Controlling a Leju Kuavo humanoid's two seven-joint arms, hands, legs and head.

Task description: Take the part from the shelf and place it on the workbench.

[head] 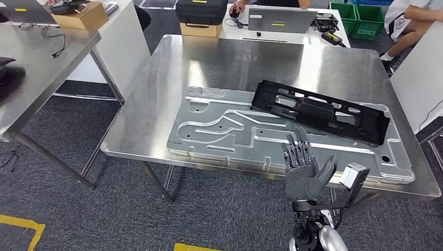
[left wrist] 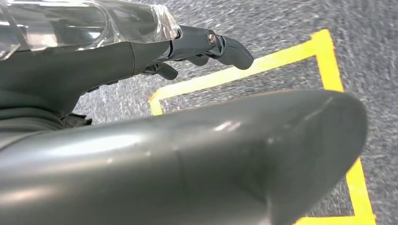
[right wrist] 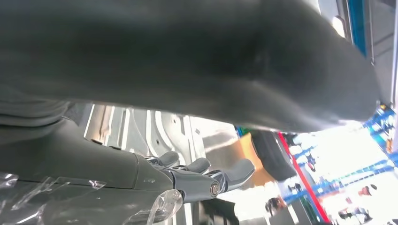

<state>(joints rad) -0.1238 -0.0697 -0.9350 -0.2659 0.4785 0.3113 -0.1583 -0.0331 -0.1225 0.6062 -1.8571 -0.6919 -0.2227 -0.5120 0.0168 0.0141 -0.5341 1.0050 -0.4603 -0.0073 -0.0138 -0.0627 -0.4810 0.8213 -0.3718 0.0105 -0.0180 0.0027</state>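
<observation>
Head view: steel workbench (head: 156, 104), roughly square, its near edge running from lower left to lower right; silver panel (head: 224, 133) lying flat on its near half, the panel's near long side close along the bench's near edge, its right end near the bench's right corner; black part (head: 321, 111) lying across the panel's far right portion, long axis slanting from upper left to lower right, its left end past the panel's far edge and over bare steel; bare bench surface open to the left of the panel and across the whole far half; grey carpet (head: 78, 219) open in front of and left of the bench; second steel table (head: 36, 68) well apart at left; white desk with laptop (head: 282, 20) beyond the far edge; green crates (head: 360, 18) at far right. Right hand (head: 305, 170) raised at the bench's near edge, fingers straight and spread, thumb out, holding nothing, clear of the part. Left wrist view: left hand (left wrist: 197, 47) over carpet with yellow tape (left wrist: 244, 70); fingers loosely extended, holding nothing.
</observation>
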